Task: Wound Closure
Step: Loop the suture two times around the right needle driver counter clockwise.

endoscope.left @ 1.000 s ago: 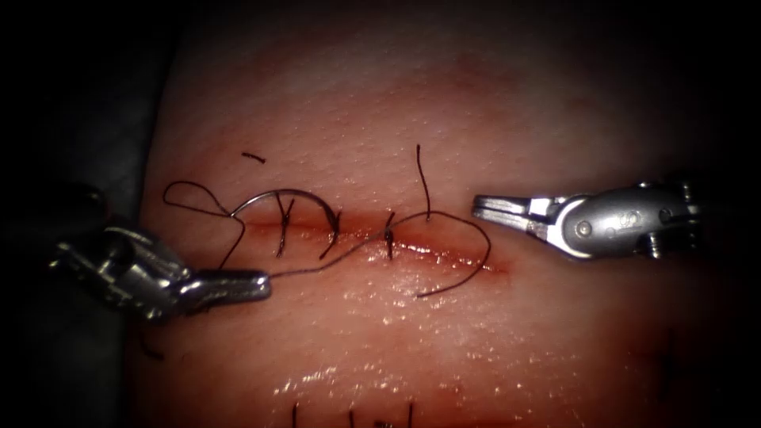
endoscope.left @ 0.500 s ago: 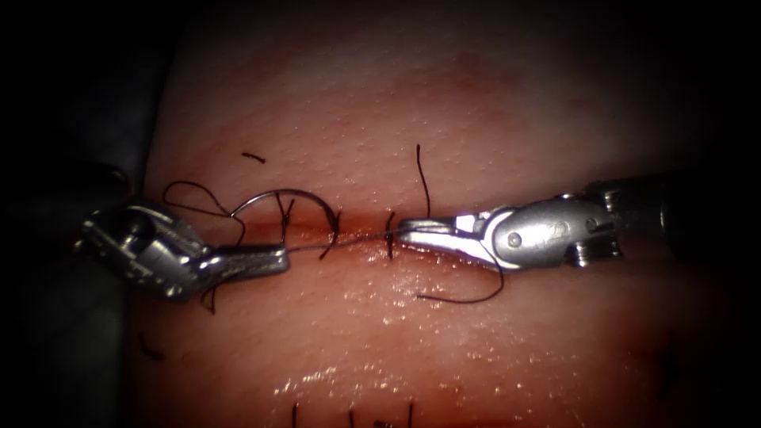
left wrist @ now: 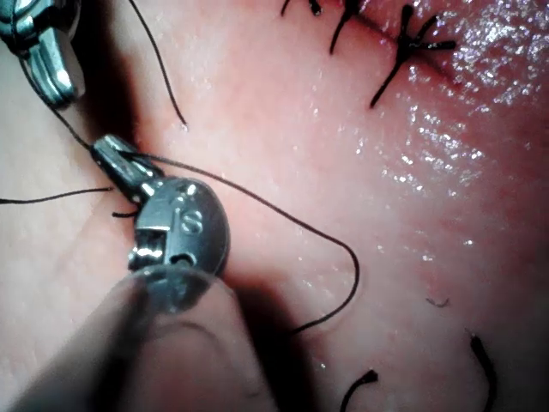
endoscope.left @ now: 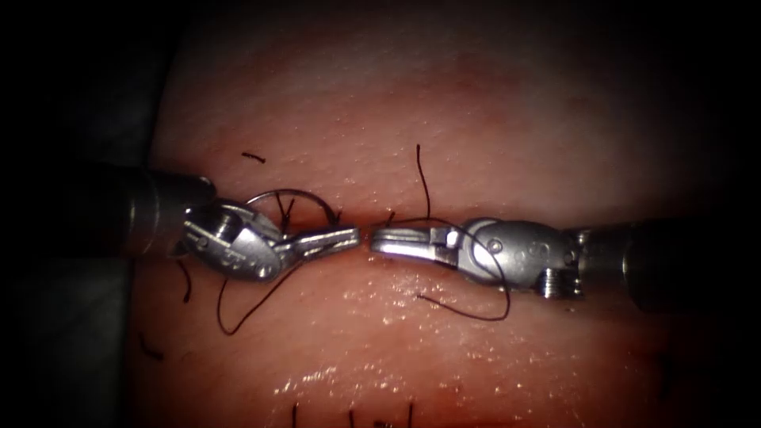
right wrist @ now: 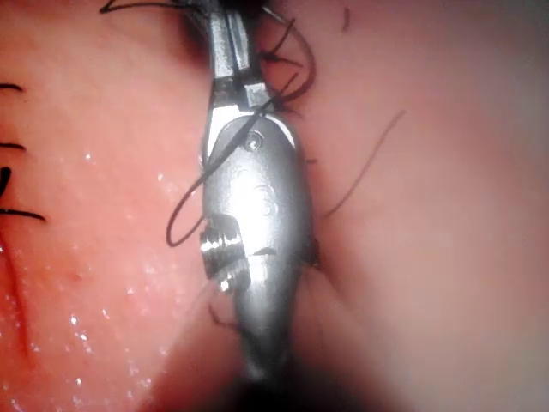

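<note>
Over the cut (endoscope.left: 361,223) in the tissue (endoscope.left: 412,103) the two tools meet tip to tip. My left tool (endoscope.left: 353,235) comes from the left, jaws shut on the dark thread (endoscope.left: 476,315); the thread leaves those jaws (left wrist: 103,148). My right tool (endoscope.left: 375,238) has its jaws shut, and I see nothing between them. A loop of thread drapes over the right tool's wrist (right wrist: 225,30). The curved needle (endoscope.left: 293,192) lies free on the tissue left of centre, behind the left tool. Its right end is at the cut; I cannot tell whether it enters the tissue.
A loose thread tail (endoscope.left: 422,178) stands above the cut, and a short cut piece (endoscope.left: 254,157) lies farther left. Finished stitches (left wrist: 403,51) cross the cut. More thread ends (endoscope.left: 349,416) show at the tissue's near edge. Dark surroundings lie left of the tissue.
Both tools have moved in along the cut until their tips nearly touch. The left tool carried its thread rightward. The thread loop now lies over the right tool's wrist.
</note>
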